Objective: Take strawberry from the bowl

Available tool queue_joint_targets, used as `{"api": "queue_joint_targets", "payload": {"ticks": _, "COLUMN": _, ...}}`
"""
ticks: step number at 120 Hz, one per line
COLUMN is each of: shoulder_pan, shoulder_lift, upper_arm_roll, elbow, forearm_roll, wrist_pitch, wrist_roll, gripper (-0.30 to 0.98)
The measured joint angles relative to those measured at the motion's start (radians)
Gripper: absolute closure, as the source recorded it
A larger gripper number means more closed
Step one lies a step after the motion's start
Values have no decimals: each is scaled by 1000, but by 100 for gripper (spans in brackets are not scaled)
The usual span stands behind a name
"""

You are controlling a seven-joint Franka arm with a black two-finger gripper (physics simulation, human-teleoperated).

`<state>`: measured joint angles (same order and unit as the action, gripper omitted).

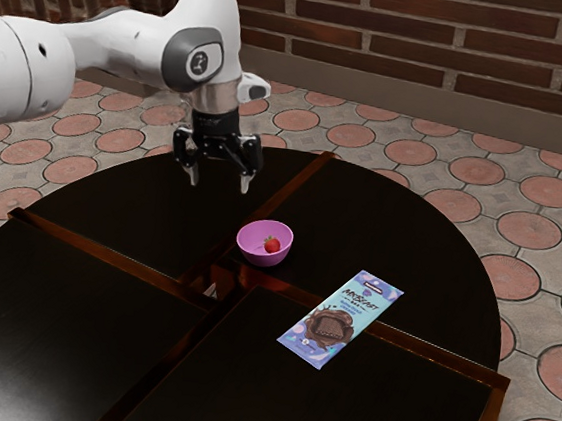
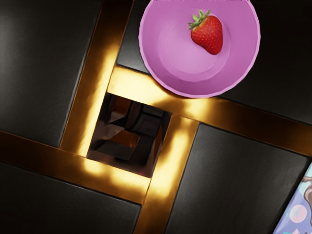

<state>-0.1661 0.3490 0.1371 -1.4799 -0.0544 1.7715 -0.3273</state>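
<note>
We observe the gripper [image 1: 221, 182] hanging above the table [image 1: 411, 219], its fingertips pointing down and spread wide. Nothing is between them; it has hold of nothing. The strawberry [image 1: 271, 245] is in the pink bowl [image 2: 161, 70], red flesh and green leaves both visible from above. It lies on its side close to the middle of the bowl – whether it also leans on the inner wall we cannot quite make out.

The bowl stands upright on the tabletop, apart from the gripper and lower, toward the exterior view's right. We note its rim reaching over a wooden strip [image 2: 253, 117] beside the square opening [image 2: 131, 134] where the table's strips meet. A chocolate bar packet [image 1: 340, 319] lies flat on the table, printed side up, near the bowl but not touching it – partly across another stretch of wooden strip.
</note>
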Motion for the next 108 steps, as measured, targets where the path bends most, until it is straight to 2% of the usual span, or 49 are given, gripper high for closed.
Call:
{"api": "queue_joint_targets", "payload": {"ticks": 19, "shoulder_pan": 1, "shoulder_lift": 146, "upper_arm_roll": -2, "elbow": 11, "forearm_roll": -50, "wrist_pitch": 155, "wrist_roll": -12, "gripper": 0}}
{"api": "queue_joint_targets", "payload": {"ticks": 34, "shoulder_pan": 7, "shoulder_lift": 200, "upper_arm_roll": -2, "elbow": 12, "forearm_roll": -102, "wrist_pitch": 242, "wrist_roll": -19, "gripper": 0}}
{"api": "queue_joint_targets", "payload": {"ticks": 60, "shoulder_pan": 51, "shoulder_lift": 313, "upper_arm_roll": -2, "elbow": 97, "forearm_roll": -151, "wrist_pitch": 345, "wrist_roll": -26, "gripper": 0}}
{"api": "queue_joint_targets", "payload": {"ticks": 82, "shoulder_pan": 50, "shoulder_lift": 320, "upper_arm_roll": -4, "elbow": 93, "forearm_roll": -259, "wrist_pitch": 378, "wrist_roll": -33, "gripper": 23}}
{"api": "queue_joint_targets", "payload": {"ticks": 108, "shoulder_pan": 41, "shoulder_lift": 323, "upper_arm_roll": 2, "elbow": 51, "forearm_roll": -370, "wrist_pitch": 393, "wrist_roll": -72, "gripper": 33}}
